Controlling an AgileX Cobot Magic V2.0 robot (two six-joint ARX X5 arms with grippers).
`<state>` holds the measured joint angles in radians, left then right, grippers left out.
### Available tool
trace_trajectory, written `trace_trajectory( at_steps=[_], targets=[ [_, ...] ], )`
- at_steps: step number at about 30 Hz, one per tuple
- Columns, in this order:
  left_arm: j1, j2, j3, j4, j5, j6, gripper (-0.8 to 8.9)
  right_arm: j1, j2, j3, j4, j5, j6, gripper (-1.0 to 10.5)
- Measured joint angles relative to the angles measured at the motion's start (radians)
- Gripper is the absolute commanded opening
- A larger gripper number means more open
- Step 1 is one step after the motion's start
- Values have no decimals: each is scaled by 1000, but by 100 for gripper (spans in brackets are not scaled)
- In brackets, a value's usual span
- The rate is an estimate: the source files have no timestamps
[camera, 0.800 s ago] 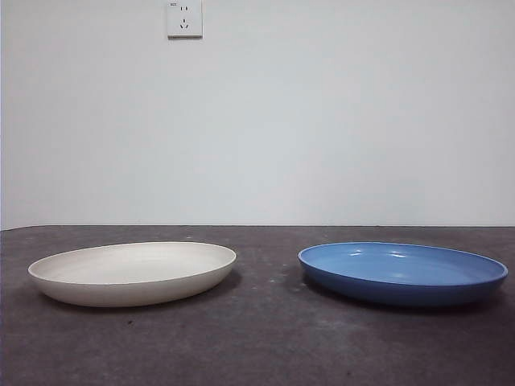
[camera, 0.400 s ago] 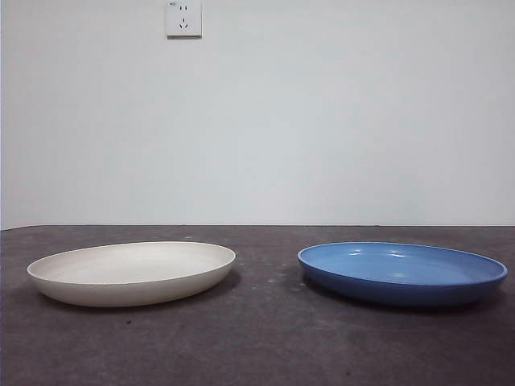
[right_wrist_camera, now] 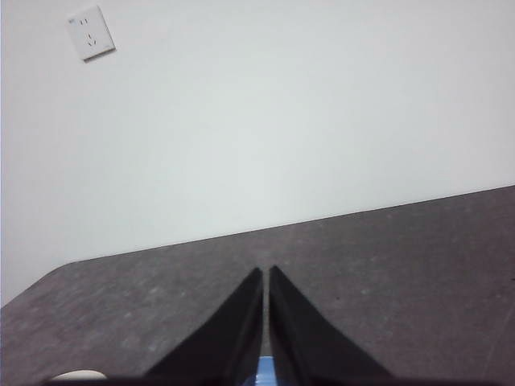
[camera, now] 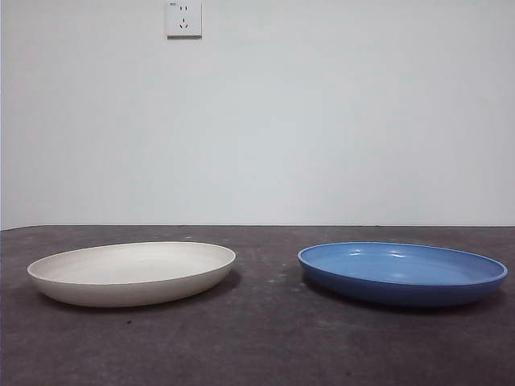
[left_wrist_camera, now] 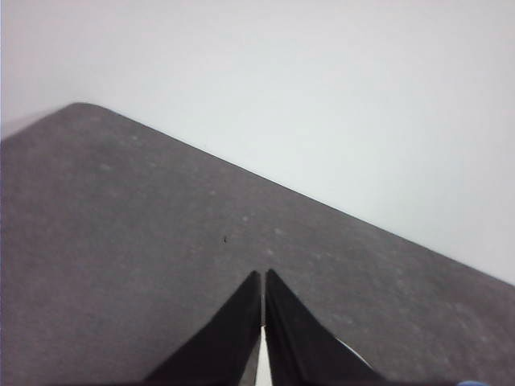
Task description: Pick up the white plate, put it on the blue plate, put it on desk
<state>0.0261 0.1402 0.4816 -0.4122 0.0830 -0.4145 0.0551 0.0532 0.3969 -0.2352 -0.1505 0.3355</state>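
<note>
Cream: one white plate; one blue plate; one desk.

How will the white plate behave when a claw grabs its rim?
The white plate looks rigid, so probably no flexing. Its matte finish likely grips better than the glossy blue plate. Wide and shallow, it may tilt if held by one edge.

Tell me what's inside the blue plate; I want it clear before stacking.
The blue plate shows only bare glossy blue inside, with light glints. Its near rim hides the closest strip of the floor, so that part can't be checked.
</note>
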Motion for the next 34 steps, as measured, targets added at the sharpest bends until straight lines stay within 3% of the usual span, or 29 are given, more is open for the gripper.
trace_trajectory(
  at_steps=[3, 9, 20, 26, 32, 34],
  targets=[
    [0, 60, 81, -64, 23, 47, 9, 0, 69, 88, -72, 1, -25, 8],
    [0, 198, 193, -169, 183, 133, 9, 0, 246, 281, -248, -24, -108, 8],
    [-18, 455, 341, -383, 382, 281, 9, 0, 574, 507, -584, -203, -285, 8],
    [-56, 525, 376, -484, 395, 348, 9, 0, 674, 523, -726, -314, -343, 8],
    [-70, 532, 376, -515, 395, 372, 12, 1, 693, 523, -785, -318, -381, 8],
    [-70, 532, 376, -515, 395, 373, 63, 1, 692, 523, -785, -319, -385, 13]
  ],
)
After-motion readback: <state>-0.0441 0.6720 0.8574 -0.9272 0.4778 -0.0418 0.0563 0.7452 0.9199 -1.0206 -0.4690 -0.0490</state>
